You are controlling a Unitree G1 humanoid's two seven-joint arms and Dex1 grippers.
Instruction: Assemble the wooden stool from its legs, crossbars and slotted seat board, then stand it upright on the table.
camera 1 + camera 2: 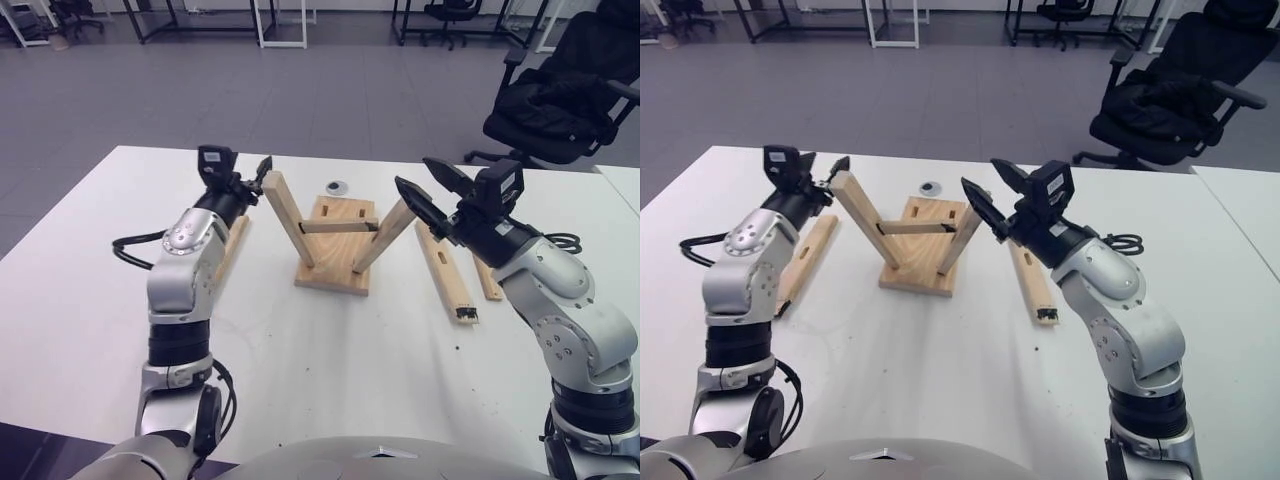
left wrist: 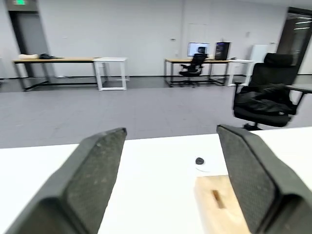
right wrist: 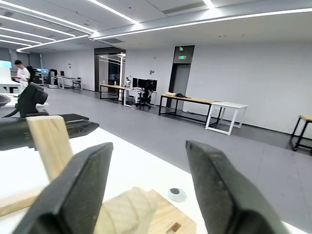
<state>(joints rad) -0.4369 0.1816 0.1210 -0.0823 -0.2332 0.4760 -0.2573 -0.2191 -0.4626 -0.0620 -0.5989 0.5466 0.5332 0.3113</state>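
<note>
The slotted seat board lies flat on the white table. Two legs rise from it in a V, the left leg and the right leg, joined by a crossbar. My left gripper is open at the top of the left leg, whose end sits beside one finger. At the top of the right leg my right gripper is open, with the leg's end low between its fingers. In the right wrist view the left leg and left gripper stand beyond.
Two loose wooden pieces lie right of the board, and another lies under my left arm. A small round disc sits behind the board. A black cable trails at left. An office chair stands past the table.
</note>
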